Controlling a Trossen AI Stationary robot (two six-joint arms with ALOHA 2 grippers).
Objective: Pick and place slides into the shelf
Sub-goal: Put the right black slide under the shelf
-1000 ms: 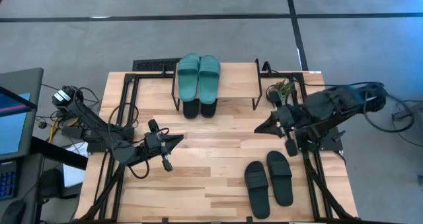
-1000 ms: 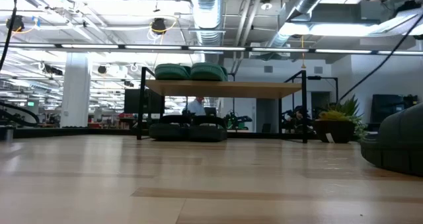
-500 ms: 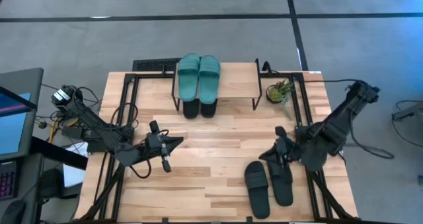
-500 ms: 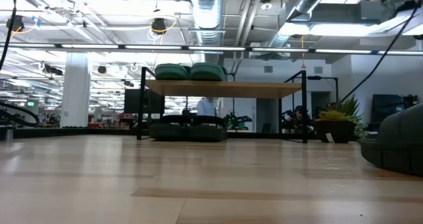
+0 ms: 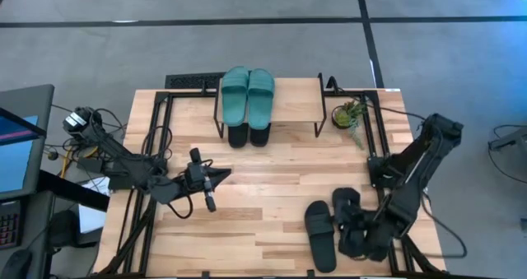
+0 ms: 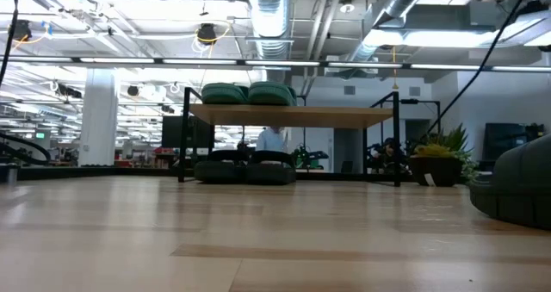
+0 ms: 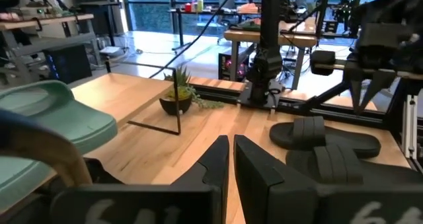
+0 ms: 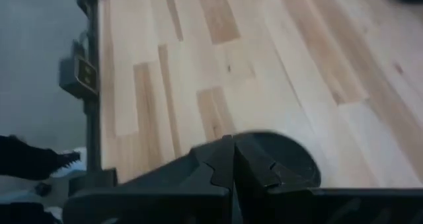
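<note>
The shelf [image 5: 288,106] stands at the table's far middle. A teal pair of slides [image 5: 248,93] lies on its top board, and a black pair [image 5: 248,136] sticks out from under it. Another black pair [image 5: 321,230] lies flat at the near right. My right gripper [image 5: 346,223] is shut and slants down over that pair. The rounded end of one black slide [image 8: 287,161] shows just past its fingertips [image 8: 232,159], and no touch shows. My left gripper [image 5: 224,175] is shut and roughly level at the table's middle left, pointing right with nothing in it [image 7: 231,154].
A small potted plant [image 5: 350,114] stands right of the shelf. Black frame rails [image 5: 156,123] run along both sides of the table. A monitor [image 5: 20,139] sits off the left edge. Bare wood lies between the shelf and the near pair. A person [image 6: 272,139] shows far behind the shelf.
My right gripper has swung from beside the plant toward the table's near edge. It has come down over the near-right black slides, tipping downward and rolling as it went. It has stayed shut. The slides have not moved.
</note>
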